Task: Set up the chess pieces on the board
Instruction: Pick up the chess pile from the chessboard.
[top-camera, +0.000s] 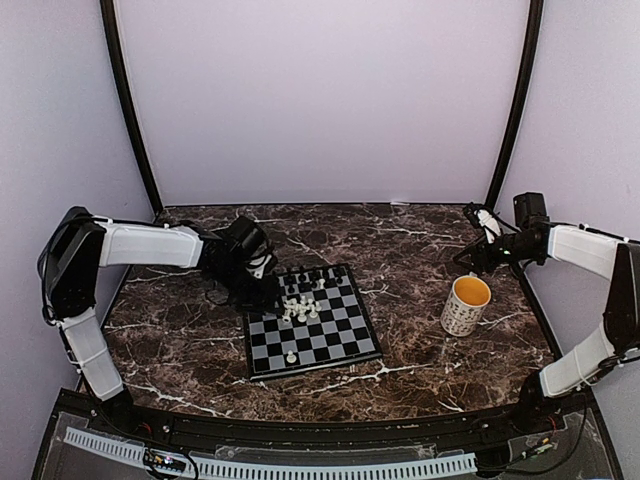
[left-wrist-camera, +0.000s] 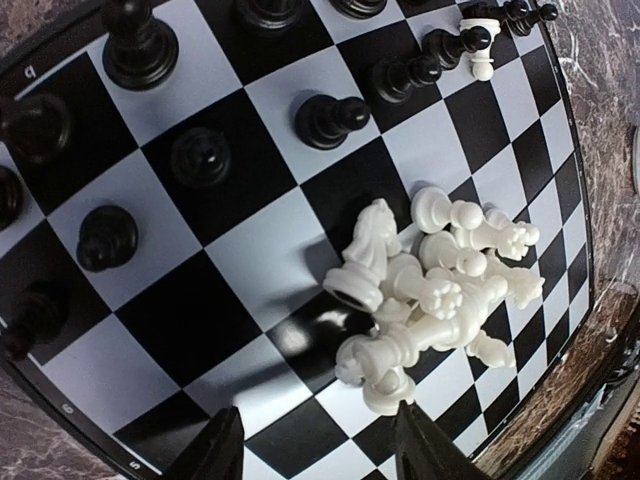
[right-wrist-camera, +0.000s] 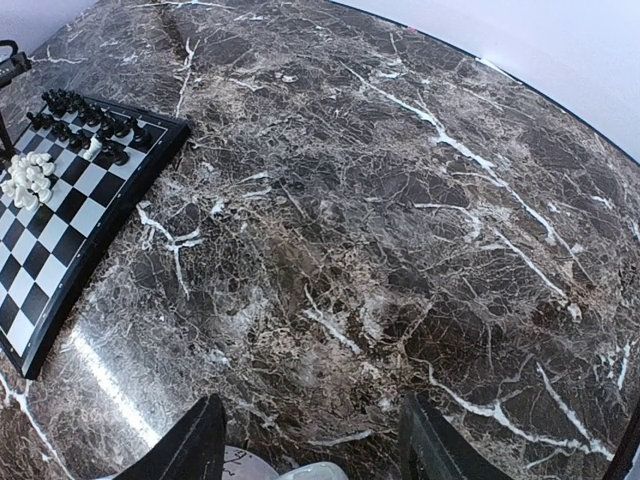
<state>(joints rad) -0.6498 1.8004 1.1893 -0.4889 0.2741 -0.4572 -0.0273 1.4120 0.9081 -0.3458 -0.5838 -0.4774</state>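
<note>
the white chess pieces (left-wrist-camera: 430, 290) are heaped just right of the nearer left gripper (left-wrist-camera: 318, 450), held open and empty.

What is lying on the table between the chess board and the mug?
Nothing. In the top external view, only the bare marble table lies between the board and the mug, which stands apart to its right.

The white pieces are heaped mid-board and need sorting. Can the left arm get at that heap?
Probably yes: the left gripper hangs open just short of the white heap, nothing between them, though the pieces lie tangled together.
</note>
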